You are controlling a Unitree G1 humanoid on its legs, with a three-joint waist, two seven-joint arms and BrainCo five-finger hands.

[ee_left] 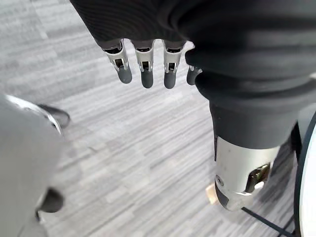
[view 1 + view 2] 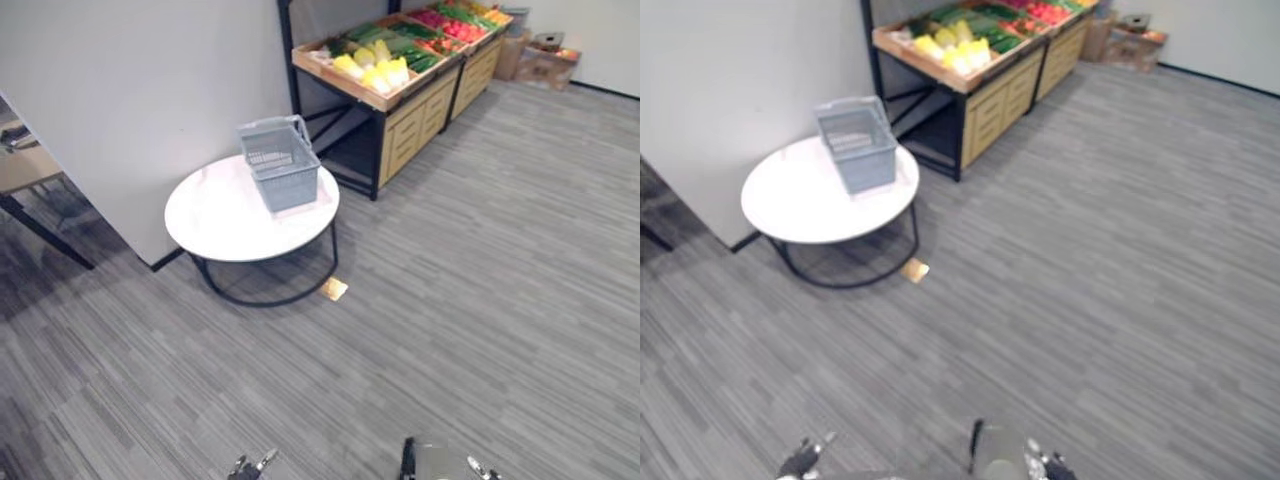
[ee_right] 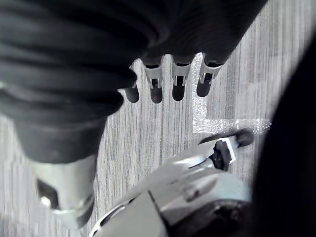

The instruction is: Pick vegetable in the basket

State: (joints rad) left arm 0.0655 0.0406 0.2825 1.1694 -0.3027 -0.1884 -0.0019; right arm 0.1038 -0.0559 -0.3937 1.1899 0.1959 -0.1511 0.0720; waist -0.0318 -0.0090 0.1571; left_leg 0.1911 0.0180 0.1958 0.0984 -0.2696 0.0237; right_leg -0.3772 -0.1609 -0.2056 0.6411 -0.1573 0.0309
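The grey plastic basket (image 2: 283,163) stands upright on the round white counter (image 2: 215,215), at its far right edge, the side nearest the produce stand (image 2: 410,118). The counter rests on a black ring frame next to a white wall (image 2: 130,90), and a small tan tile (image 2: 333,289) lies on the floor (image 2: 480,300) just beside the frame's near right side.

The vegetables (image 2: 378,68) lie in the top tray of the produce stand, well apart from the basket. Yellow ones fill the near end, green ones lie behind them, and red ones sit farther along. Cardboard boxes (image 2: 545,60) sit on the floor past the stand's far end.

The left robot hand (image 1: 143,66) hangs low over the grey carpet, well apart from the counter. Its fingers are straight and relaxed, its thumb is apart from them, and there is nothing between them. The right robot hand (image 3: 180,74) hangs the same way over the floor, fingers released and loose, grasping nothing. Both hands show at the near bottom edge of the head views.
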